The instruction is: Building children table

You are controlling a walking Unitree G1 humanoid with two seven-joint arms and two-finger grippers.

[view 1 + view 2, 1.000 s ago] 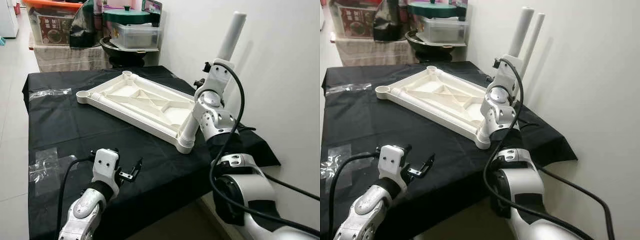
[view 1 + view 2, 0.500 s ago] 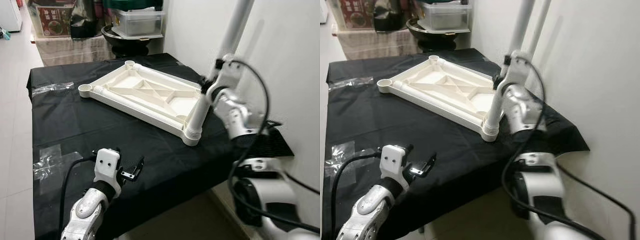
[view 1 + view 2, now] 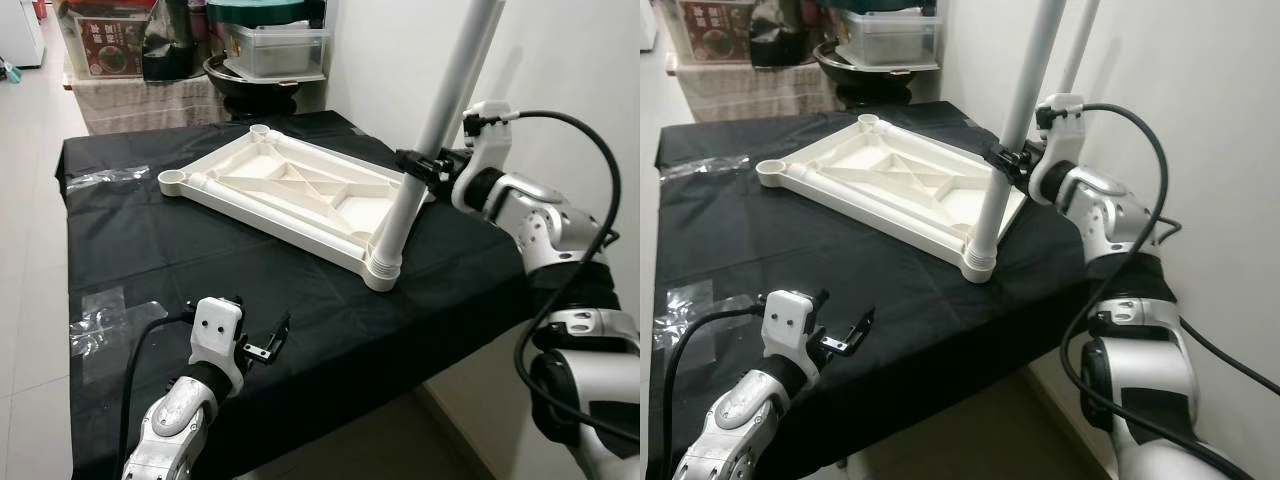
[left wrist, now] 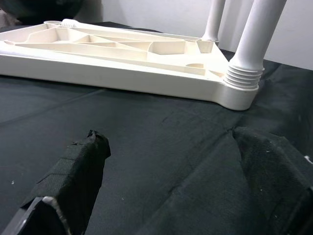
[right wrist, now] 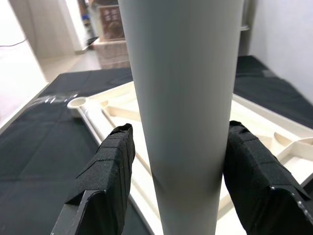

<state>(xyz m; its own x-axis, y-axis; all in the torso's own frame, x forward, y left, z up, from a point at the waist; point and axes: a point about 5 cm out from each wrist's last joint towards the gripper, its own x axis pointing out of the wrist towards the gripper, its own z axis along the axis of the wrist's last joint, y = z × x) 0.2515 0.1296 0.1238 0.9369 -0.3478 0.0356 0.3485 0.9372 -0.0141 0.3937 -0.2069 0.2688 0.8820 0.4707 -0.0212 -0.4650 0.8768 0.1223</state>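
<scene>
Right tool (image 3: 425, 166) is open around the near table leg (image 3: 430, 130) partway up its length, one black finger on each side of the white tube, as the right wrist view shows plainly. From where I stand a grip there looks meant to steady the leg upright, or turn it, while its ribbed foot sits in the near corner socket of the tabletop (image 3: 290, 195). The tabletop lies upside down on the black-draped counter (image 3: 150, 240), ribs facing up, which is presumably why the legs rise from it toward the ceiling.

Left tool (image 3: 258, 340) hovers low over the near edge of the counter, fingers apart and holding nothing, well apart from the tabletop. I would guess it is waiting its turn.

Counting: two legs stand, the one between the fingers and a second leg (image 3: 1080, 45) behind it by the wall, rising from the corner beyond. Two round sockets remain unfilled at the far end, one (image 3: 172, 180) on the left corner and one (image 3: 259, 130) on the far corner. So the build looks about half done. Two patches of clear tape (image 3: 100, 320) lie on the cloth.
</scene>
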